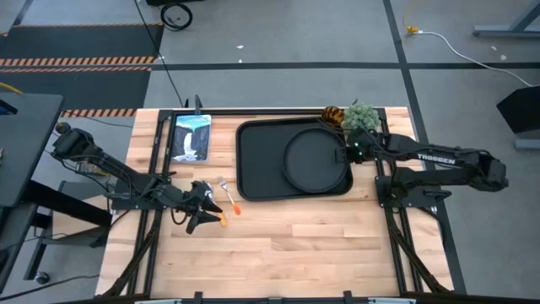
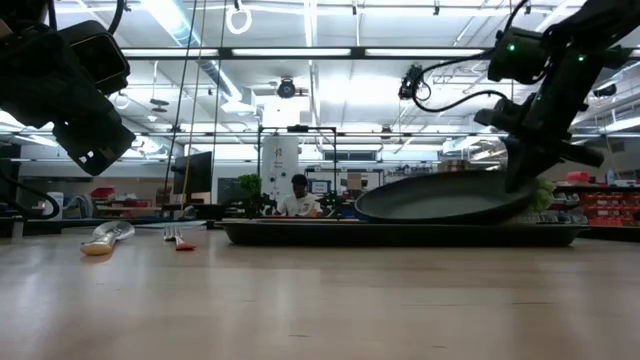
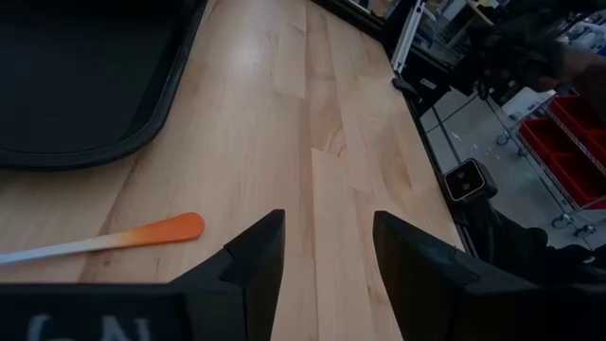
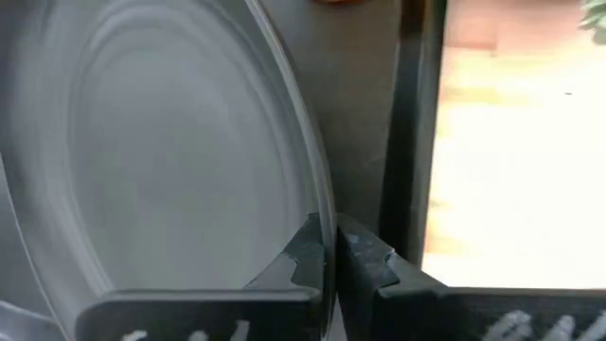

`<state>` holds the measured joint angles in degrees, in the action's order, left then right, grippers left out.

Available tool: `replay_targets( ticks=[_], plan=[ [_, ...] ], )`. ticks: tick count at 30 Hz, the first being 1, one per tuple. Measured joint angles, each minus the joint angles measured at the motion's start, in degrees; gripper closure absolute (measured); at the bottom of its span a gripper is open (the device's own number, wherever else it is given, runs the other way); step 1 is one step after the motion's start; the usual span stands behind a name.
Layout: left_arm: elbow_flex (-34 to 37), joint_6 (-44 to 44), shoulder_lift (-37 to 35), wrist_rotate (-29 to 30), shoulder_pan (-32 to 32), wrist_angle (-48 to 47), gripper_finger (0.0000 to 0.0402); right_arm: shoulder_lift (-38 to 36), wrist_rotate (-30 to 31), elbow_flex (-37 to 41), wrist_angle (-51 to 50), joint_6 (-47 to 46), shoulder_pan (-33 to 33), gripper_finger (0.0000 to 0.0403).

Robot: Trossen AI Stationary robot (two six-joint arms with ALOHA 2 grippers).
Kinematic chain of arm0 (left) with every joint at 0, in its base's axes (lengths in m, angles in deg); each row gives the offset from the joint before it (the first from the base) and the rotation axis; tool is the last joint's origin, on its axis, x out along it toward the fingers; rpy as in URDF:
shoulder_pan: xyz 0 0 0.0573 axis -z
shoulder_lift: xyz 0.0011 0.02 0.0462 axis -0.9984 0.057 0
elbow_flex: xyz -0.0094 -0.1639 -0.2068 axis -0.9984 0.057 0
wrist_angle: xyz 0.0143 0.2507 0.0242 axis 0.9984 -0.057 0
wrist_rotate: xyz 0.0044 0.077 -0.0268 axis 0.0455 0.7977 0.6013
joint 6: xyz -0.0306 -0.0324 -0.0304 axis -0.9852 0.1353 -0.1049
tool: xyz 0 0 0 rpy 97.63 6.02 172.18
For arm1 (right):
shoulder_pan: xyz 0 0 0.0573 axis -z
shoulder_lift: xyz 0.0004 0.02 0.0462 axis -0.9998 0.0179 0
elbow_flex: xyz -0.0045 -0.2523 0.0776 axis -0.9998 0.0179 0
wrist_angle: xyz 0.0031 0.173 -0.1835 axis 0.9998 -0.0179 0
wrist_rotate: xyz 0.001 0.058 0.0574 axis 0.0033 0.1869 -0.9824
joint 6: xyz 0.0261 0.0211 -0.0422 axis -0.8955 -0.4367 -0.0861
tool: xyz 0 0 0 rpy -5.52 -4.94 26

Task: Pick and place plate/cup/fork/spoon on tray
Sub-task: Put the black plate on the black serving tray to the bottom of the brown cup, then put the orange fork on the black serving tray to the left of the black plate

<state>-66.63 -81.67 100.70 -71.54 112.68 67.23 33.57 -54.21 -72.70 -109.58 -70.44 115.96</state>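
Note:
The round black plate (image 1: pixel 314 160) is over the right half of the black tray (image 1: pixel 253 165), and my right gripper (image 1: pixel 346 154) is shut on its right rim. My left gripper (image 1: pixel 202 216) hangs open and empty just above the table, left of the tray. The fork (image 1: pixel 229 196) and the spoon (image 1: pixel 222 221) lie flat on the wood by its fingertips. An orange handle end (image 3: pixel 170 230) shows beside my left fingers; I cannot tell whether it is the fork's or the spoon's. The amber cup (image 1: pixel 335 114) stands in the tray's far right corner. My right gripper pinches the plate's rim (image 4: pixel 317 213) at its right edge between the two fingers, one on the plate's inner face and one on its outer side. The fingers slant down from the table's right. The plate (image 2: pixel 440 198) is tilted, right side raised; the tray rim hides whether its left edge rests on the tray.
A fuzzy green plant ball (image 1: pixel 360 116) sits beside the cup at the far edge. A blue-and-white picture card (image 1: pixel 191 137) lies left of the tray. Bare wood (image 1: pixel 321 245) spreads across the near half of the table. A person sits far off in the room (image 2: pixel 298 200).

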Motion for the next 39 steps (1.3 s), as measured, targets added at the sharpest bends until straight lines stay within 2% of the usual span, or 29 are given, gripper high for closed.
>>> replay_targets(
  ticks=[15, 22, 27, 33, 39],
  plan=[
    [0.0, 0.0, 0.0, 0.0, 0.0, 0.0, 0.0230, 1.7, -1.1, -0.3, -4.5, 5.1, 1.0, 0.0302],
    [0.0, 0.0, 0.0, 0.2, 0.0, 0.0, 0.0230, 1.7, -2.4, -4.3, -6.4, 10.3, 0.7, 0.0296],
    [0.0, -0.1, 0.0, 5.4, 0.0, -0.8, 0.0230, 1.6, -2.2, -8.1, -4.3, 16.4, -2.6, 0.0297],
    [0.0, -0.4, 0.0, 14.9, 0.0, -3.5, 0.0230, 1.8, 3.0, -8.3, 2.5, 19.5, -8.4, 0.0297],
    [0.0, -5.4, 0.0, 21.5, -1.6, -6.0, 0.0230, 1.8, 14.8, -8.3, 10.4, 26.6, -13.7, 0.0297]
  ],
)
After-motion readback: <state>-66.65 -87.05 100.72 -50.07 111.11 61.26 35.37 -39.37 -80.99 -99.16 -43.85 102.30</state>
